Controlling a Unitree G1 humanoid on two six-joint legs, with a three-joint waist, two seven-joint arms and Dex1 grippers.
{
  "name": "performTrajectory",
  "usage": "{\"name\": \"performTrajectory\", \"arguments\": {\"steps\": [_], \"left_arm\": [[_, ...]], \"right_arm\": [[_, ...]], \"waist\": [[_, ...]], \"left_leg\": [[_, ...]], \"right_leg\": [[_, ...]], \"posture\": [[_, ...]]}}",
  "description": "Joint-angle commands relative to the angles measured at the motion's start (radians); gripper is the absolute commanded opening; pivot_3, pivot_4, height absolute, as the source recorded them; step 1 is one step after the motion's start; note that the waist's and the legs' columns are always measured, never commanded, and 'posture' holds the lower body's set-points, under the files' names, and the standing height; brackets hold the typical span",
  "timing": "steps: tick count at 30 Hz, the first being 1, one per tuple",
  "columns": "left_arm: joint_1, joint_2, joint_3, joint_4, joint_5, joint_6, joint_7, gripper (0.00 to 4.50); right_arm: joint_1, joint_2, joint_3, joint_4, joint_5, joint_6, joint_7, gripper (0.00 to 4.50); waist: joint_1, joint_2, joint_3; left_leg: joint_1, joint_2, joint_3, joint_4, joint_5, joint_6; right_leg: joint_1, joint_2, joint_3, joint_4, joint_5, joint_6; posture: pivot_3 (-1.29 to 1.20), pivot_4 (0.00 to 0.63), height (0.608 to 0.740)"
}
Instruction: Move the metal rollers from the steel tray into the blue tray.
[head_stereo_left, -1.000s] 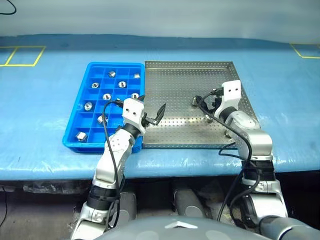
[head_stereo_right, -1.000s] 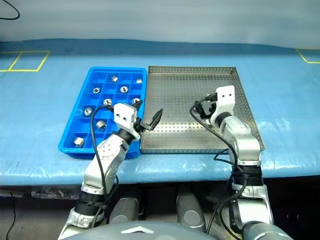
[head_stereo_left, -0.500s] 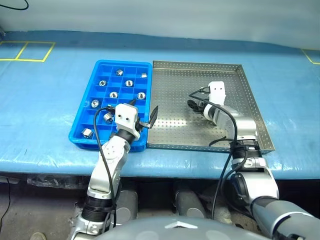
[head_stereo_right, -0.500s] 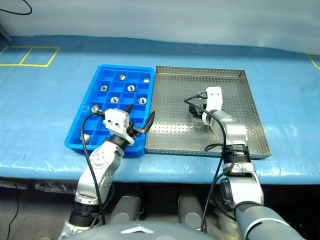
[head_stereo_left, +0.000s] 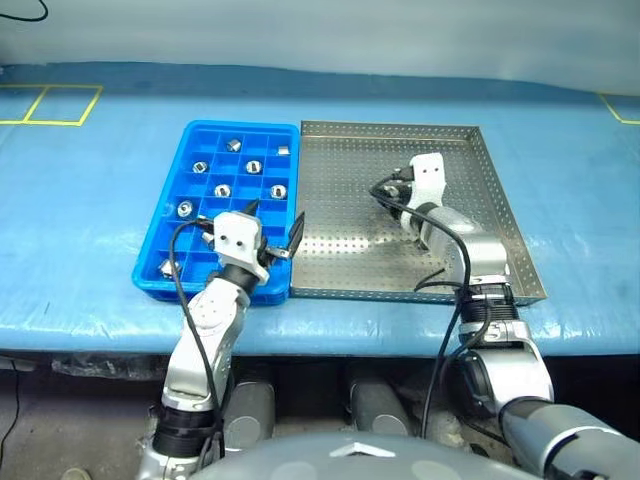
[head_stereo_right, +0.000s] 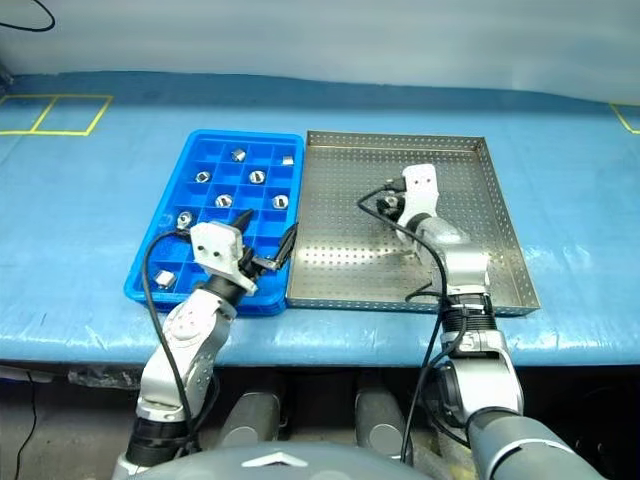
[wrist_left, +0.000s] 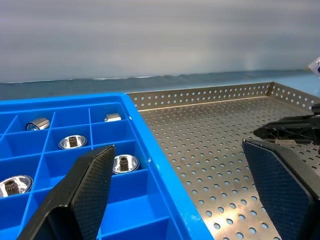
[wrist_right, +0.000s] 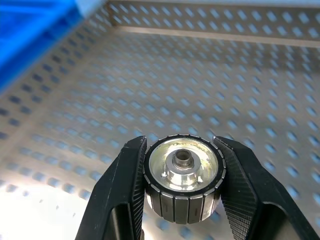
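right gripper (wrist_right: 183, 172) now clamped on roller (wrist_right: 183, 176), previously open

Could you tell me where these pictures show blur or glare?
Right wrist view: the steel tray is smeared, with bright glare at one corner, while the roller in the right claw stays sharp. Left wrist view: the left claw fingers look soft.

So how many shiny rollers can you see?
10: nine rollers sit in the blue tray compartments, and one roller is in the right gripper jaws over the steel tray. The arms may hide more.
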Motion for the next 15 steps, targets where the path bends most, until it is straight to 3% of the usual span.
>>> {"name": "performTrajectory", "arguments": {"steps": [1,8,15], "left_arm": [[0.038,0.010,0.031,-0.086,-0.010,-0.043,0.009,4.50],[0.175,0.016,0.064,-0.172,0.042,-0.060,0.074,4.50],[0.243,0.007,0.057,-0.206,0.075,-0.078,0.116,4.50]], "right_arm": [[-0.039,0.028,0.031,-0.085,0.033,-0.045,0.061,1.73],[-0.177,0.135,0.175,0.070,-0.004,-0.133,0.195,1.73],[-0.278,0.194,0.249,0.297,-0.089,-0.204,0.218,1.73]], "waist": [[0.006,0.000,0.000],[0.056,0.001,0.001],[0.130,0.001,0.001]], "left_leg": [[0.000,0.000,-0.001,0.000,0.000,0.000],[0.000,0.000,-0.003,0.000,0.000,0.000],[-0.001,0.000,-0.007,-0.001,0.000,-0.002]], "right_leg": [[0.000,0.000,-0.001,0.000,0.000,0.000],[0.000,0.000,-0.004,0.000,-0.004,-0.007],[0.000,-0.003,-0.013,0.000,-0.006,-0.010]], "posture": [[0.21,0.150,0.740],[0.39,0.150,0.740],[0.46,0.150,0.740]]}}
